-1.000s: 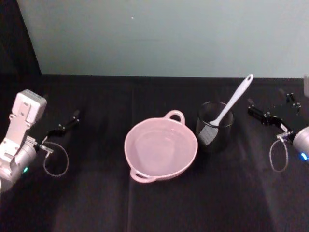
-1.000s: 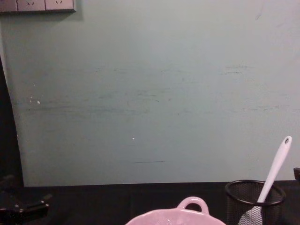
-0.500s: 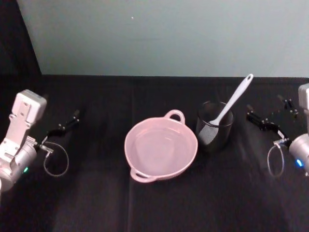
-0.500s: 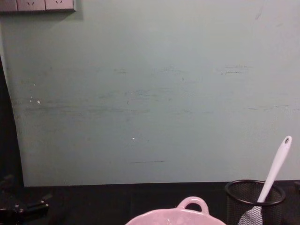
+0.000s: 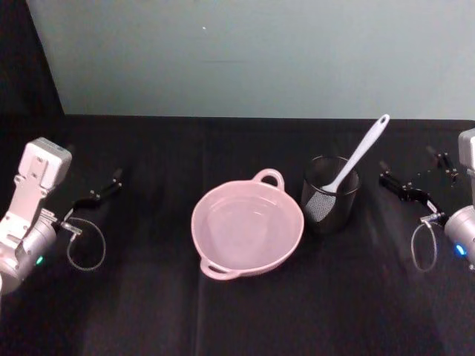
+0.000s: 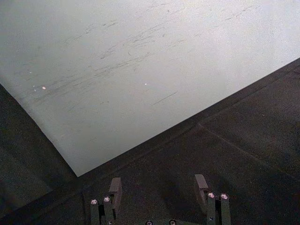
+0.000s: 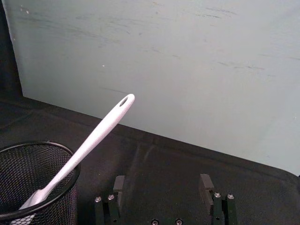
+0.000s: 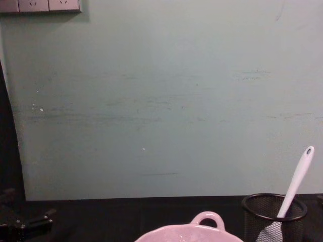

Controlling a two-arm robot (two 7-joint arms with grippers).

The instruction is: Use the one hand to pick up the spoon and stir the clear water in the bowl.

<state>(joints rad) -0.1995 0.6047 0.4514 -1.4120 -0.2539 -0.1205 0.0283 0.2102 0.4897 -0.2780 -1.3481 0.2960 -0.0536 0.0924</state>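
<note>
The spoon [image 5: 356,157] leans in the mesh cup [image 5: 330,194], beside the bowl [image 5: 247,228]. The right claw [image 7: 161,185], fingers apart and empty, is near. A sideways pull could tip the light cup. The left claw [image 6: 159,186] is parked, also apart.

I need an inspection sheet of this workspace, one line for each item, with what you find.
Surface: table under a black cloth, a seam running toward the front.
Job's things: pink bowl at the centre holding clear water; white spoon stands tilted in the black mesh cup beside the bowl, on the robot's right, handle leaning up and away.
Clutter: nothing seen.
Hands: right hand open, right of the cup, apart from the spoon; left hand open, far left, idle.
Cables: a thin wire loop at each wrist, left loop, right loop.
Surroundings: pale green wall; sockets at its upper left.
</note>
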